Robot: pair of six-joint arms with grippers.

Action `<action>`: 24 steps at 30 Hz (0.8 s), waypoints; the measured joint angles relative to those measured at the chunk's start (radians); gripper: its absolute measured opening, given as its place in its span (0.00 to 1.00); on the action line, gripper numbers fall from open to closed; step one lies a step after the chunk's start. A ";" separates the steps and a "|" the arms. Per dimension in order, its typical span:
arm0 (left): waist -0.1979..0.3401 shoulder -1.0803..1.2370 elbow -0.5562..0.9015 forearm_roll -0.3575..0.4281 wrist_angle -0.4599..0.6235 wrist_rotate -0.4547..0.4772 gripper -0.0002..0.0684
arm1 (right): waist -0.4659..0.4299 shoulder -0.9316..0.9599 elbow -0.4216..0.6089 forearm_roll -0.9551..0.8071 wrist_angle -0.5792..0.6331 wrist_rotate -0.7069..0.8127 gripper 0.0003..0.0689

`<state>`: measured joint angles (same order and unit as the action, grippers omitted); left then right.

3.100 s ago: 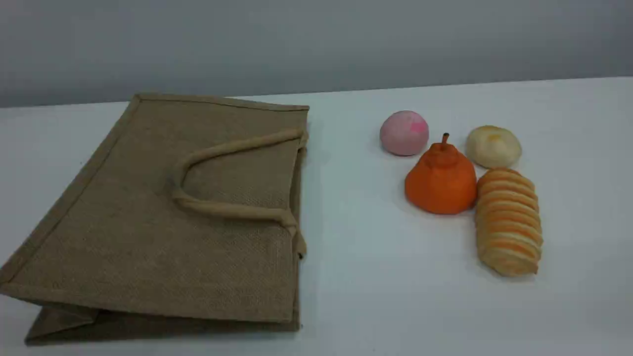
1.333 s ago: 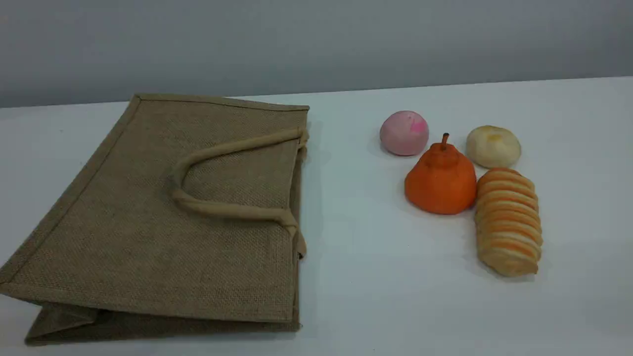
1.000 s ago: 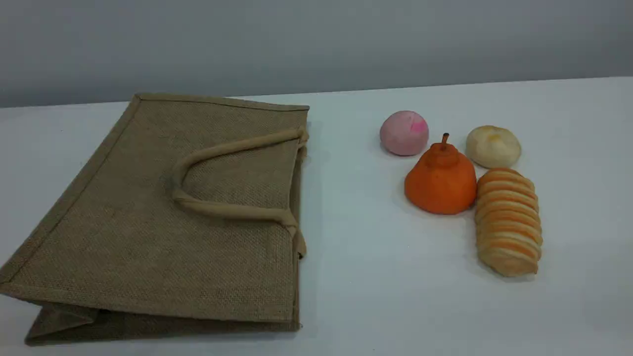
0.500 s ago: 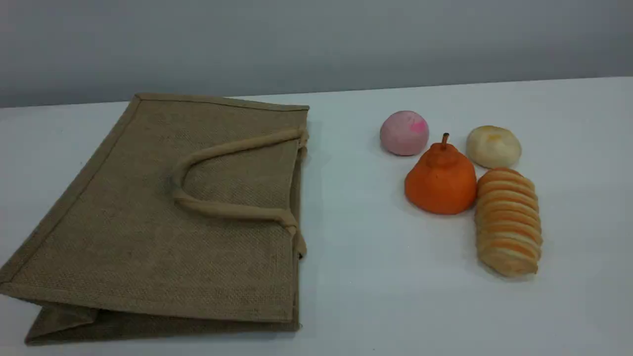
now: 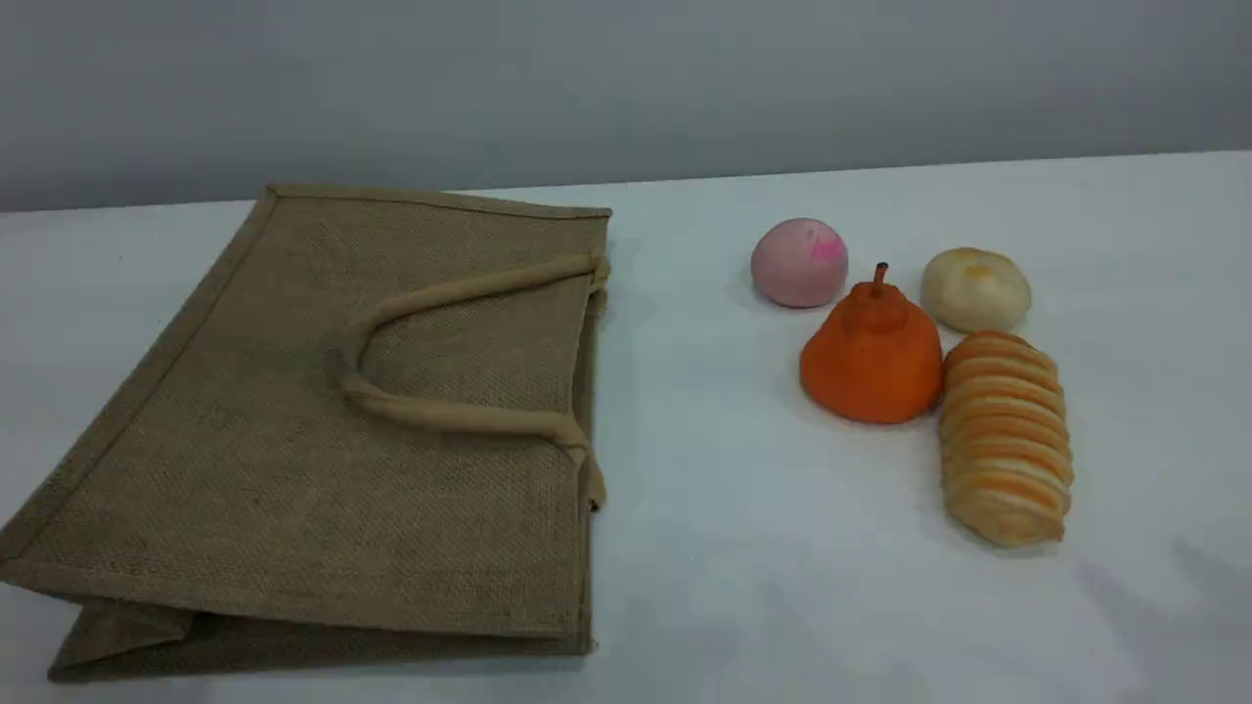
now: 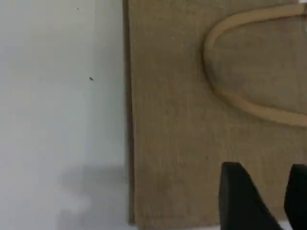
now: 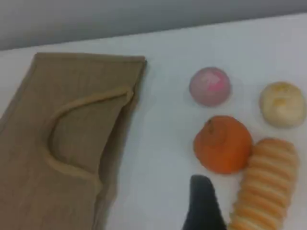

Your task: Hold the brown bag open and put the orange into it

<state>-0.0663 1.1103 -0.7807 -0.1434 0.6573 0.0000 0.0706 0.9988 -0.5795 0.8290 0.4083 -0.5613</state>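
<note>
Zero to tick off so far, judging from the layout. Can see the brown bag (image 5: 323, 440) lying flat on the left of the tabletop (image 5: 782, 548), mouth edge turned toward the food and pressed closed, with its upper handle (image 5: 440, 416) folded back across the top panel. Can see the orange (image 5: 871, 362) standing stem-up on the right, well apart from the bag, neither lifted nor gripped. Sits right beside the striped roll (image 5: 1006, 440), possibly touching it, with a pink ball (image 5: 799, 262) and a pale bun (image 5: 975, 289) just behind. No sign of either arm in the scene view.

From the left wrist view: looking down on the bag's top panel and handle loop, with the left tool (image 6: 266, 177) over the fabric, both dark fingertips apart with a gap between, grasping nothing. From the right wrist view: looking over the orange and the roll from above, with only one fingertip of the right tool (image 7: 204, 206) showing, near the orange and clear of it. Reads as released and carrying nothing, with every item down on the tabletop.

Left to do, then, practically everything: take hold of the upper edge or handle, lift to part the mouth, keep it held open, close on the orange, carry it across the bare gap, drop it inside. Likely awkward at the mouth, given both panels pressed together, and tight at the orange, given the roll alongside.
</note>
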 joint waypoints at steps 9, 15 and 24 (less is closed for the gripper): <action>-0.005 0.321 -0.052 -0.021 -0.182 0.070 0.47 | 0.000 0.322 -0.143 0.336 0.003 -0.309 0.59; -0.006 0.481 -0.105 -0.126 -0.273 0.078 0.68 | 0.000 0.486 -0.208 0.409 0.004 -0.394 0.59; -0.007 0.663 -0.183 -0.192 -0.286 0.078 0.71 | 0.011 0.632 -0.256 0.410 -0.001 -0.415 0.59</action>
<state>-0.0732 1.7730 -0.9639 -0.3351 0.3711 0.0779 0.0817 1.6308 -0.8356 1.2388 0.4072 -0.9759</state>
